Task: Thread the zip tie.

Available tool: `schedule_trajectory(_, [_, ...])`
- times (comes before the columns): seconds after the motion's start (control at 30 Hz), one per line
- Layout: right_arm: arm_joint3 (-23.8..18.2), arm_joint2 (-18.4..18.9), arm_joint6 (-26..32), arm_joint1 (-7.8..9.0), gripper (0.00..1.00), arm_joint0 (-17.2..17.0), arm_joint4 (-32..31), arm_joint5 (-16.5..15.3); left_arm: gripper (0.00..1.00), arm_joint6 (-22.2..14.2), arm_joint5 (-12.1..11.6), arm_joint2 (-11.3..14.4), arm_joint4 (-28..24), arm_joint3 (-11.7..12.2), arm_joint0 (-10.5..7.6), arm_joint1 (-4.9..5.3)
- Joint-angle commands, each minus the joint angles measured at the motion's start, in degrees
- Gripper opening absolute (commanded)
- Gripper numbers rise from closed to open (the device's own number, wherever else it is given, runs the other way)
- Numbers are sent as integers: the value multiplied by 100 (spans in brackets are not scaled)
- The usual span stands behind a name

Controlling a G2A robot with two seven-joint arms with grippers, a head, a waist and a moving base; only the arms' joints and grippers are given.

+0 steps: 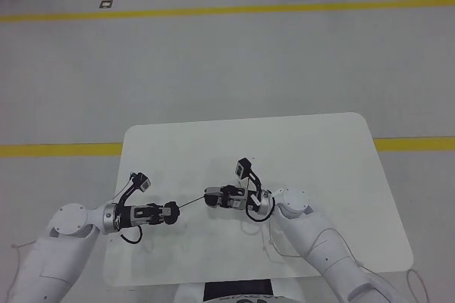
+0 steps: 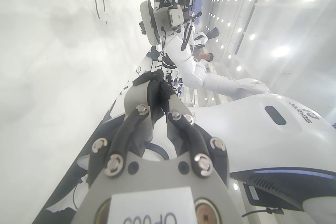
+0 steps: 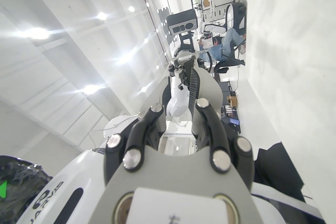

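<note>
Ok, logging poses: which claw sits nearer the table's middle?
The right claw; the left claw hangs closer to the table's left edge, zip tie stretched between them.

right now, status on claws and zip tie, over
Left claw shut on one end of the thin black plastic zip tie. Right claw closing on the other. Tie strung between them above the white table. Nothing in the way.
</note>
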Motion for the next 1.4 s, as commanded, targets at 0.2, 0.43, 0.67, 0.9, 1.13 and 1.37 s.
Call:
schedule_trajectory(0.2, [66,-55,-38,24,13,32,50,-64,0,0,0,0,0,0,0,0])
schedule_trajectory(0.43, [63,-104,-22,46,11,48,92,-137,0,0,0,0,0,0,0,0])
schedule_trajectory(0.67, [48,-178,52,70,13,65,98,-214,0,0,0,0,0,0,0,0])
schedule_trajectory(0.9, [71,-238,33,86,7,89,131,-234,0,0,0,0,0,0,0,0])
schedule_trajectory(1.13, [96,-292,13,97,5,117,188,-270,0,0,0,0,0,0,0,0])
schedule_trajectory(1.37, [128,-341,26,110,11,152,233,-298,0,0,0,0,0,0,0,0])
